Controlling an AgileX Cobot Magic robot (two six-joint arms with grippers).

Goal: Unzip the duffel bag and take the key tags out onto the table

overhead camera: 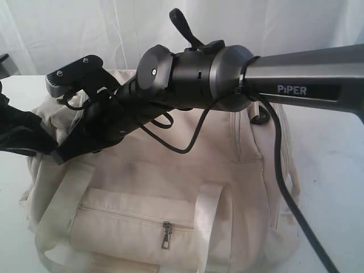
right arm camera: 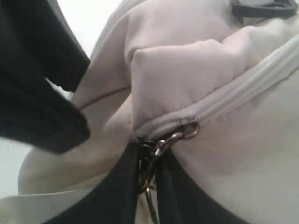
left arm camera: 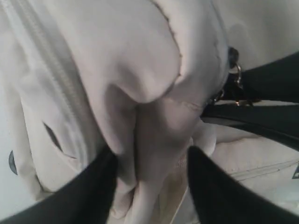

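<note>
Right wrist view: pinches the silver pull [right arm camera: 180, 134] at the zip's end with the right end effector [right arm camera: 148, 163]; straddles a fold of bag [overhead camera: 216, 170] with the open left end effector [left arm camera: 152, 154]; rests on the table [overhead camera: 11, 239], zip shut where visible; no tags in sight, likely inside; looks soft, light, floppy; likely to bunch, so needs cloth held taut; best taken by the small, slippery metal pull.

Matt cream cloth duffel bag [overhead camera: 227, 176] w/ shiny metal zip pull [right arm camera: 160, 145]; arm [overhead camera: 296, 71] semi-gloss grey.
</note>
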